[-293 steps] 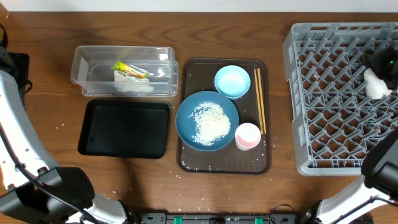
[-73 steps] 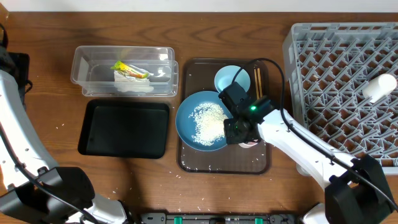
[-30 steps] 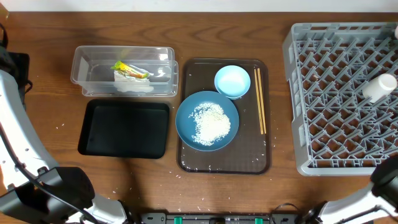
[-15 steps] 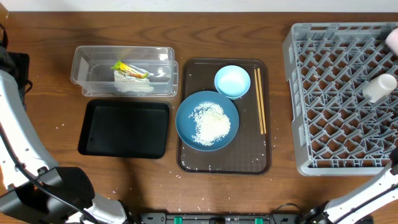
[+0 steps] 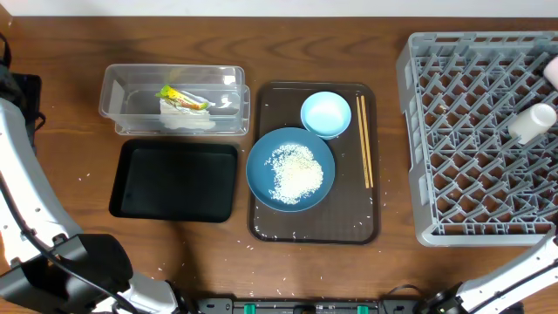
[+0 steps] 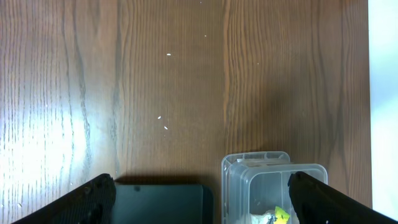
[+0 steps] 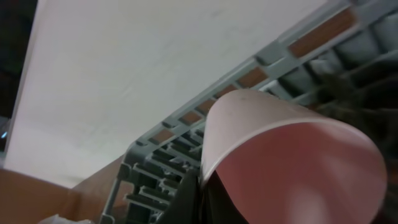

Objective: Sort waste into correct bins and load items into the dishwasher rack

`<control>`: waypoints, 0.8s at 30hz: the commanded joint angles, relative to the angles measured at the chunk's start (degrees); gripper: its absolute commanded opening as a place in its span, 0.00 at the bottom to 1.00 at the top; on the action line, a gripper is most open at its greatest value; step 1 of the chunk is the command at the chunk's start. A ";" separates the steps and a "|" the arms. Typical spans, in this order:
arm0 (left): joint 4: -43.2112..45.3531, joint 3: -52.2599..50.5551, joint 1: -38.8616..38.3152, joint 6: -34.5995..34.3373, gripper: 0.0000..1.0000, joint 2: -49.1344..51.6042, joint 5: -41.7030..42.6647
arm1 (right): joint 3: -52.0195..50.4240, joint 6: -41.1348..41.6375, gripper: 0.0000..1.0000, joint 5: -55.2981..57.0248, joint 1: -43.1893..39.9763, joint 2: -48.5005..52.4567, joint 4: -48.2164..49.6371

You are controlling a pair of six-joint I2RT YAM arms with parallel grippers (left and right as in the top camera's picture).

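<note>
My right gripper is shut on the rim of the pink cup, held tilted over the grey dishwasher rack. In the overhead view the pink cup shows only at the right edge, above the rack. A white cup lies in the rack. The dark-blue dish holds rice, beside the light-blue bowl and chopsticks. The clear tub holds the napkin and wrapper. My left gripper is open and empty above the table, left of the black tray and the tub.
A flat brown serving tray carries the dish, bowl and chopsticks. The black tray lies in front of the tub. Loose rice grains are scattered on the wooden table. My left arm runs along the left edge.
My right arm took the pink cup off the brown tray and carried it to the rack's far right. In the last half second the cup moved slightly. The left arm has not moved.
</note>
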 commanded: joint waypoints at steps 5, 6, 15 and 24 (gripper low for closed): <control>-0.31 -0.07 0.13 0.76 0.92 0.37 -1.14 | 0.28 -2.05 0.01 0.52 -0.61 -0.15 -0.15; -0.31 -0.07 0.13 0.76 0.92 0.37 -1.14 | 0.28 -2.05 0.01 0.96 -0.61 -0.13 -0.28; -0.31 -0.07 0.13 0.76 0.92 0.37 -1.14 | 0.28 -2.69 0.01 1.73 -1.01 -0.13 -0.22; -0.31 -0.07 0.13 0.76 0.92 0.37 -1.14 | 0.28 -2.36 0.01 1.99 0.76 -0.13 3.96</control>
